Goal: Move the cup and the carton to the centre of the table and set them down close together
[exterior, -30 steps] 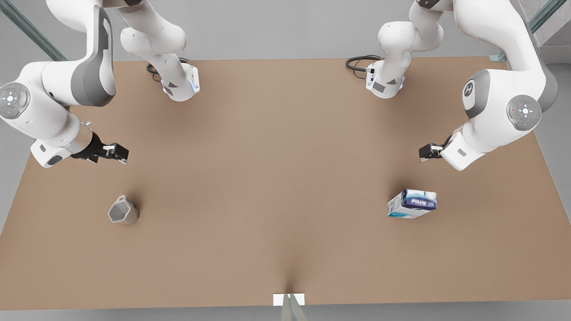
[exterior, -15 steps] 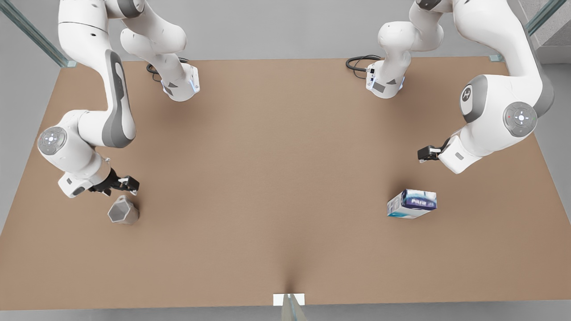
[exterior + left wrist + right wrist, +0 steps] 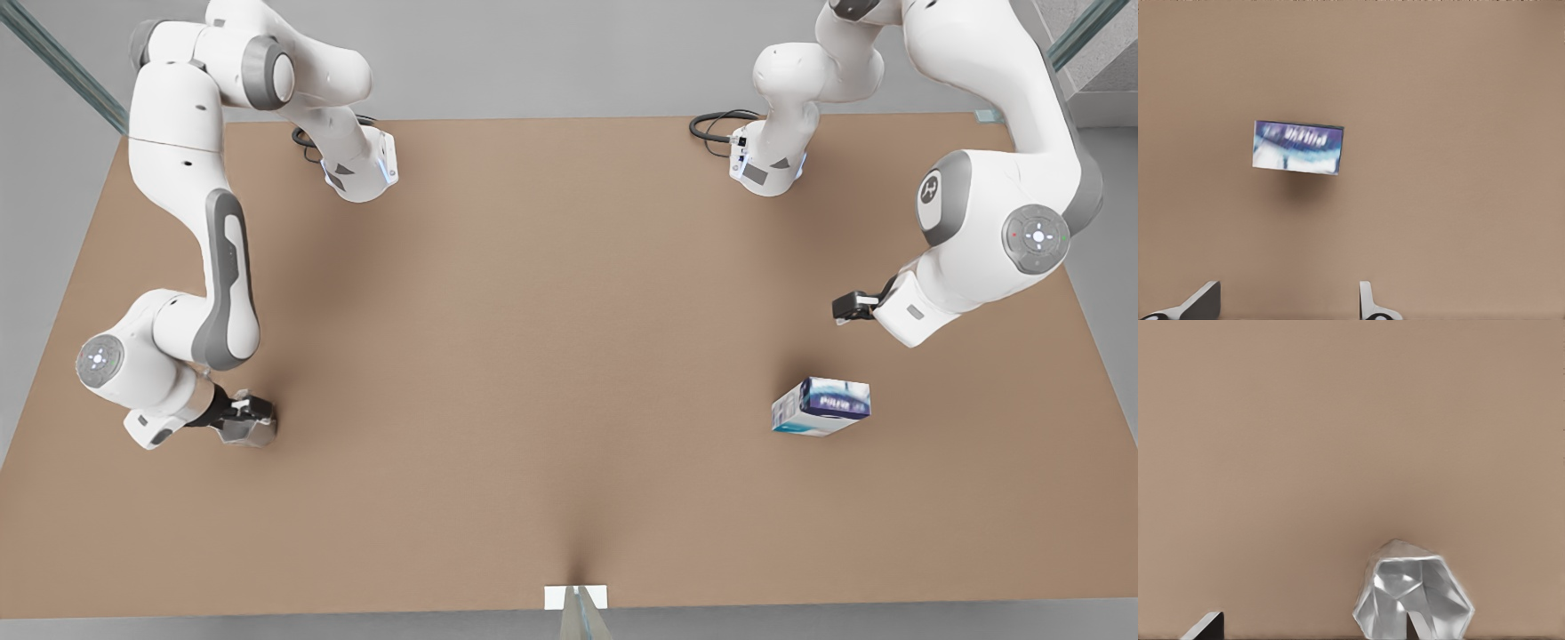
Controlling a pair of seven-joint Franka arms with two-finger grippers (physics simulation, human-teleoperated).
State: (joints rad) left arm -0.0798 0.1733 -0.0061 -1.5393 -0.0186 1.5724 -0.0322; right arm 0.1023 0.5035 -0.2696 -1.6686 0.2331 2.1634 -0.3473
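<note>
cup (image 3: pixel 1413 597) near front view's left table (image 3: pixel 551 356) edge, right gripper (image 3: pixel 247 418) open above it, one finger over its mouth, not yet clamped. carton (image 3: pixel 821 406) far right, untouched; left gripper (image 3: pixel 845 308) open, hovering near. both moves pending.

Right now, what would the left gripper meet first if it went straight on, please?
Probably the carton, lying ahead of the open left gripper; depth is unclear, so the bare table might come first.
</note>
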